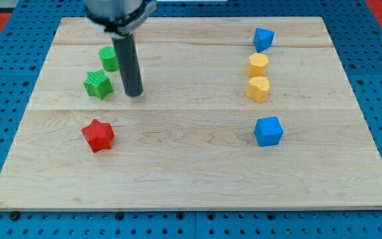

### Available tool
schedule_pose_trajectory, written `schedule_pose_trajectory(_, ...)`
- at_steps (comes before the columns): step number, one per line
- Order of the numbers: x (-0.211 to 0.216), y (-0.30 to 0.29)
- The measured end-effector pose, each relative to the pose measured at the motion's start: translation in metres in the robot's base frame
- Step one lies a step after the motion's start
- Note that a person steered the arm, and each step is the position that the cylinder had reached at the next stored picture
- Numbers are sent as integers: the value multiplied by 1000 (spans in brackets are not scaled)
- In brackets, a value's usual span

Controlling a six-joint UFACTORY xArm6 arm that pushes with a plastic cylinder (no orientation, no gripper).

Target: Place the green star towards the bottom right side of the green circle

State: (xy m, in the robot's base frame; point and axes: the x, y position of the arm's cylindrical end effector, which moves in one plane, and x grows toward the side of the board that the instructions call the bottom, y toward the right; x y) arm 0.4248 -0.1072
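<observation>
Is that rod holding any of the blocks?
No, nothing is held. My tip rests on the board just right of the green star, touching no block.

Seven blocks in all on the tabletop (pixel 191 179), placed here relative to the red star (pixel 97 135). Two green: one green star (pixel 97 84) just above it, one green circle (pixel 109 58) higher again. One red. Two yellow, far to its right and higher: one upper yellow block (pixel 258 64), one lower yellow block (pixel 258 88), shapes unclear. Two blue: one blue cube (pixel 268 131) level with it at far right, one smaller blue block (pixel 263 38) topmost.
</observation>
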Motion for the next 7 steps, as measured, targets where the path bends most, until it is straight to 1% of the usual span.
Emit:
schedule_pose_trajectory(1, 33, -31)
schedule_pose_trajectory(2, 32, -118)
schedule_pose_trajectory(3, 17, -150)
schedule_pose_trajectory(4, -25, -94)
schedule_pose_trajectory(5, -47, -86)
schedule_pose_trajectory(6, -51, -86)
schedule_pose_trajectory(7, -64, -58)
